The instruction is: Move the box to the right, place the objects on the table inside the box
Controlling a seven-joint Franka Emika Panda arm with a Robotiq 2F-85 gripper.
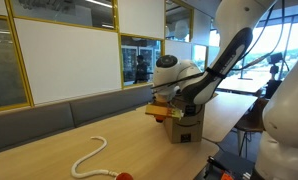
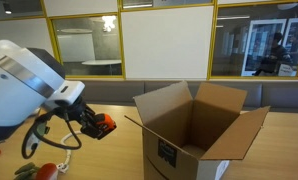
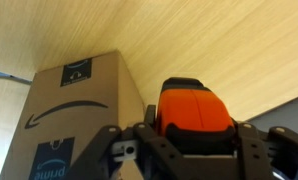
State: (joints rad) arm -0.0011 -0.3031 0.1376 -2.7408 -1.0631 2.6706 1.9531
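Note:
My gripper (image 3: 194, 140) is shut on an orange and black object (image 3: 194, 108), held above the wooden table. In an exterior view the gripper (image 2: 97, 126) holds the object (image 2: 105, 123) just left of the open cardboard box (image 2: 194, 135), level with its rim and apart from it. The box stands upright with its flaps spread. In the wrist view the box side with its printed logo (image 3: 79, 110) is right beside the gripper. In an exterior view the box (image 1: 174, 118) is partly hidden behind the arm. A white rope (image 1: 89, 156) with a red object (image 1: 122, 176) at its end lies on the table.
A cushioned bench (image 1: 49, 115) runs along the glass wall behind the table. The table edge (image 3: 284, 98) shows in the wrist view. Other tables and a person (image 2: 277, 50) stand beyond the glass.

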